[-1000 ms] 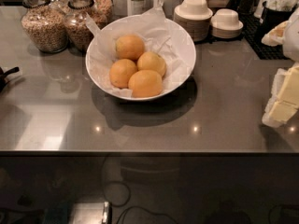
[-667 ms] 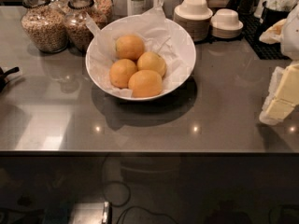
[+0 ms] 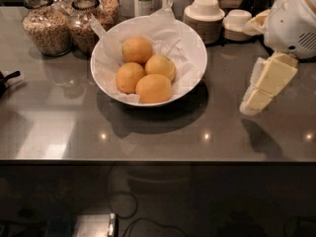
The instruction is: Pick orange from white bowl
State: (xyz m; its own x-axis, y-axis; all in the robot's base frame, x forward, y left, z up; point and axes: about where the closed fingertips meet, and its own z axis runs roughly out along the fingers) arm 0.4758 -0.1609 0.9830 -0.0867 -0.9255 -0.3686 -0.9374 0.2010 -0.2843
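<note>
Several yellow-orange oranges [image 3: 153,88] lie together in the wide white bowl [image 3: 195,43], which is lined with crinkled white paper and stands on the grey counter at centre back. My gripper [image 3: 251,107] hangs at the right, cream-coloured and pointing down-left, its tip well above the counter. It is to the right of the bowl, apart from it, and holds nothing that I can see. The white arm body [image 3: 295,21] is above it at the top right.
Two glass jars of grain [image 3: 47,26] stand at the back left beside the bowl. Stacks of small white bowls [image 3: 205,16] stand behind it at the right. A dark object [image 3: 5,80] pokes in at the left edge. The counter's front edge [image 3: 148,159] runs across the middle.
My gripper and arm have come further into view from the right edge, moving left toward the bowl. The bowl and oranges have not moved.
</note>
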